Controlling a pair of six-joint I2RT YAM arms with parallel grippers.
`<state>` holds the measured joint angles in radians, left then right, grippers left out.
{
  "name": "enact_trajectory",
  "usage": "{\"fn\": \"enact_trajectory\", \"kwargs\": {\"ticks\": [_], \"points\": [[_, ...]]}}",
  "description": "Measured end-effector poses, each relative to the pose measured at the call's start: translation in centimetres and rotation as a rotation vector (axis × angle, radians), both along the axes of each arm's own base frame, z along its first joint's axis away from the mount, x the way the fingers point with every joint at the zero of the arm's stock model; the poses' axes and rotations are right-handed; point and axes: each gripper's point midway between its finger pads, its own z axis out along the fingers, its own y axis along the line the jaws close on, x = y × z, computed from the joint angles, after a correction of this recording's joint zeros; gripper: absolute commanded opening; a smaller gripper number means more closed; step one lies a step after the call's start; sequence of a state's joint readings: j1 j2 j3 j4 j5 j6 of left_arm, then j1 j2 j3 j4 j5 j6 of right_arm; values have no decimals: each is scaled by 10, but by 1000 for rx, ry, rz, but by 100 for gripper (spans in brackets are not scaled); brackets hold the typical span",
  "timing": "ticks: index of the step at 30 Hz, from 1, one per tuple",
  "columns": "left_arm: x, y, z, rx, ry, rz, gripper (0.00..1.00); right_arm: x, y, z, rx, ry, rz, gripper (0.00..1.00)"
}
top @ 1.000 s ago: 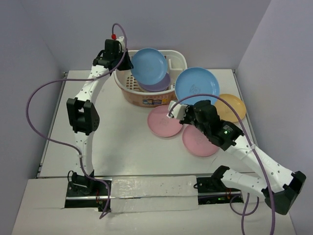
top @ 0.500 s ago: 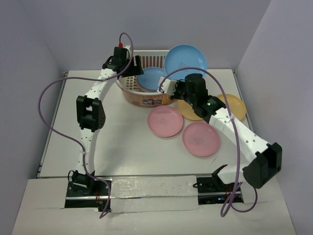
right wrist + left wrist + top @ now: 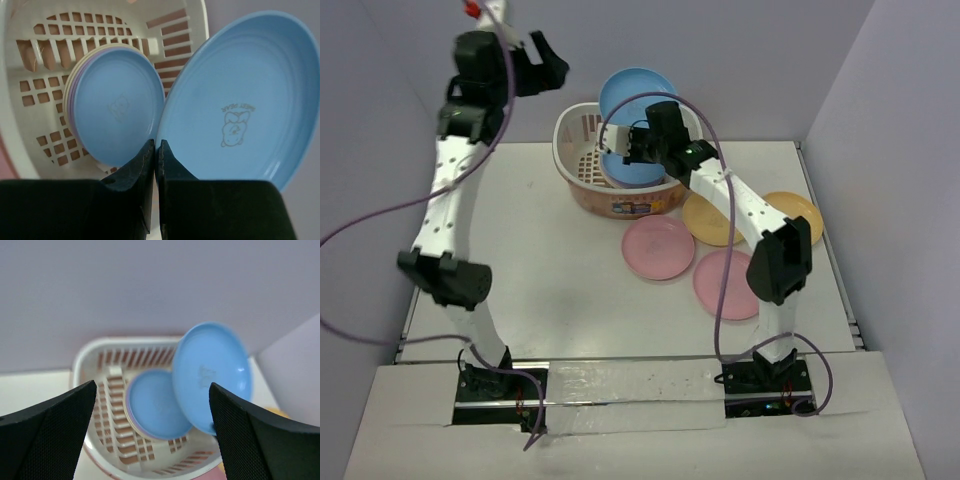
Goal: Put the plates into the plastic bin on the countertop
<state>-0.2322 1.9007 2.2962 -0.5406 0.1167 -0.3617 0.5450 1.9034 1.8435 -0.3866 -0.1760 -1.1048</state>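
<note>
Blue plate (image 3: 240, 100) is pinched at its lower rim by the right jaws, pressed tight on the thin edge, and it hangs upright over the middle of the bin (image 3: 570, 135). A second ago it was beside the bin, above the desk (image 3: 550, 260). Now it's over the rack, so the drop looks close.

Left jaws are spread and empty, pulled high and clear of the bin's rim. Inside, a second blue plate (image 3: 117, 110) tops a stack with lilac and cream edges peeking out. Two pink plates (image 3: 658, 248) and two yellow plates (image 3: 715, 220) wait on the matte white desk. The plates are smooth, shallow, glossy plastic, and the bin is oval with slotted walls.
</note>
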Motion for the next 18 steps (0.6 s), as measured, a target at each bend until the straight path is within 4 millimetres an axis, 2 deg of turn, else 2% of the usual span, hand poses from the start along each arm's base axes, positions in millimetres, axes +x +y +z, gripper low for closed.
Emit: {"fn": "enact_trajectory", "kwargs": {"ticks": [1, 3, 4, 6, 8, 11, 14, 16, 18], "points": [[-14, 13, 26, -10, -55, 19, 99, 8, 7, 0, 8, 2, 4, 0], [-38, 34, 65, -25, -139, 55, 99, 19, 16, -7, 17, 16, 9, 0], [-45, 43, 76, -30, -166, 68, 99, 22, 20, -14, 17, 45, 11, 0], [-54, 55, 75, -28, -163, 87, 99, 28, 26, -24, 25, 90, 7, 0], [-50, 66, 60, -23, -129, 102, 99, 31, 31, -35, 34, 128, -1, 0], [-32, 80, 10, -10, -8, 127, 99, 26, 29, -55, 25, 203, -16, 0], [-18, 91, -41, -4, 122, 149, 99, 19, 26, -67, 16, 254, -26, 0], [-16, 92, -59, -4, 175, 151, 99, 16, 26, -72, 16, 277, -29, 0], [-16, 91, -65, -5, 195, 146, 99, 15, 28, -77, 22, 300, -28, 3]]}}
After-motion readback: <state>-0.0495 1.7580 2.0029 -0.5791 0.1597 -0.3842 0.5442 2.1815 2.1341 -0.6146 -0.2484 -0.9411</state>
